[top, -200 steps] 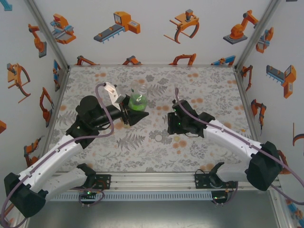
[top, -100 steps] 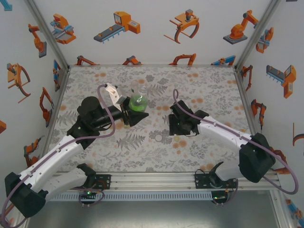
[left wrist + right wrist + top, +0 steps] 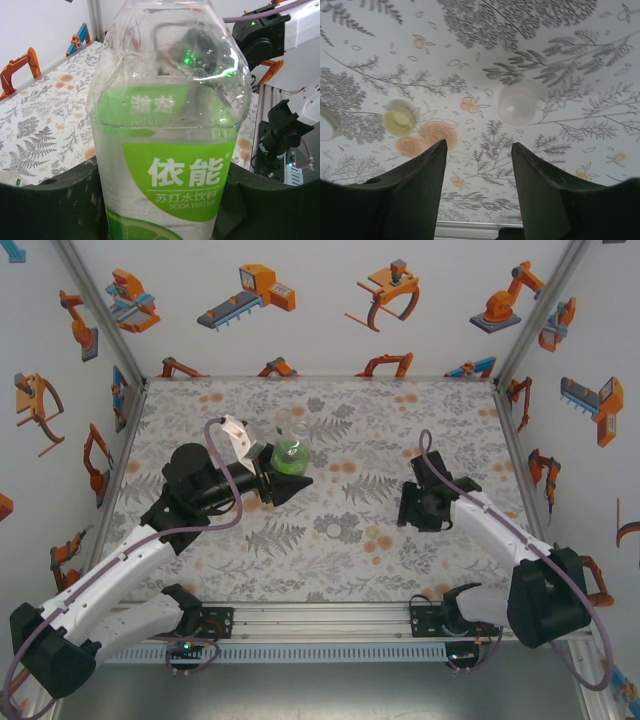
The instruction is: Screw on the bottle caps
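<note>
A short green bottle [image 3: 165, 150] with a green soda-water label is held upright in the air left of the table's middle [image 3: 291, 453]. My left gripper [image 3: 280, 478] is shut on its lower body, with a dark finger [image 3: 45, 205] pressed against each side. My right gripper [image 3: 479, 145] hangs open over the bare mat at the centre right [image 3: 408, 508], nothing between its fingers. Ahead of it lie a whitish cap [image 3: 520, 104] and a pale yellow cap [image 3: 399, 120], both loose on the mat. The yellow cap [image 3: 372, 532] sits just left of the right gripper.
A white ring-shaped cap [image 3: 333, 530] lies on the floral mat [image 3: 440, 430] near the front middle, its edge just showing [image 3: 325, 125]. Printed walls close the left, back and right sides. A metal rail [image 3: 320, 618] with the arm bases runs along the near edge.
My right arm has drawn back to the right, away from the middle, and its jaws have stayed about as open as before. The left gripper and green bottle have barely moved.
</note>
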You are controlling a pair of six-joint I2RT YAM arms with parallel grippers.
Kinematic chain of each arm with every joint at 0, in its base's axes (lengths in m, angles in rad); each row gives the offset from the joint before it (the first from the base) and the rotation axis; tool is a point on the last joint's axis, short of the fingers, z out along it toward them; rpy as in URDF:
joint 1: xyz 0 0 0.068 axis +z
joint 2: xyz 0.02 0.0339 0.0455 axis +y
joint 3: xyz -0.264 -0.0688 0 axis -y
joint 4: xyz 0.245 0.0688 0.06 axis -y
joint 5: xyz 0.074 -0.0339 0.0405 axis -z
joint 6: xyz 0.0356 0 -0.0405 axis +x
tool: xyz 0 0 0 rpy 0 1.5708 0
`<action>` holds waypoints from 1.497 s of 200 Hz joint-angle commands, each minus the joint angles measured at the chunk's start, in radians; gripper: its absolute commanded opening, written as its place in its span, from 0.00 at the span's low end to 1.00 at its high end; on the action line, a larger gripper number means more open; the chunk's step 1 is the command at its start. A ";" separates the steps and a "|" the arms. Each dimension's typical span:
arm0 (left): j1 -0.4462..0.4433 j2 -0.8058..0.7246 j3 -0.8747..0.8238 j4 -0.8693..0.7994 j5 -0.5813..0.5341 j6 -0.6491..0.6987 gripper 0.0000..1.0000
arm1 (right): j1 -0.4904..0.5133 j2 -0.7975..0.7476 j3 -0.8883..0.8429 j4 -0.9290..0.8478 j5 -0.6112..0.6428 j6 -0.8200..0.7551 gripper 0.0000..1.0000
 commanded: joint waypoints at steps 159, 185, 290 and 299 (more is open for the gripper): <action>0.001 0.005 -0.025 0.038 -0.011 -0.011 0.06 | -0.059 0.182 0.040 0.044 0.067 -0.080 0.51; 0.001 0.004 -0.025 0.037 -0.011 -0.012 0.06 | -0.062 0.211 0.059 0.054 0.057 -0.084 0.50; 0.001 0.001 -0.025 0.041 -0.020 -0.013 0.06 | -0.068 0.257 0.061 0.063 0.042 -0.077 0.45; 0.000 0.002 -0.025 0.042 -0.020 -0.015 0.06 | -0.068 0.262 0.061 0.065 0.040 -0.077 0.45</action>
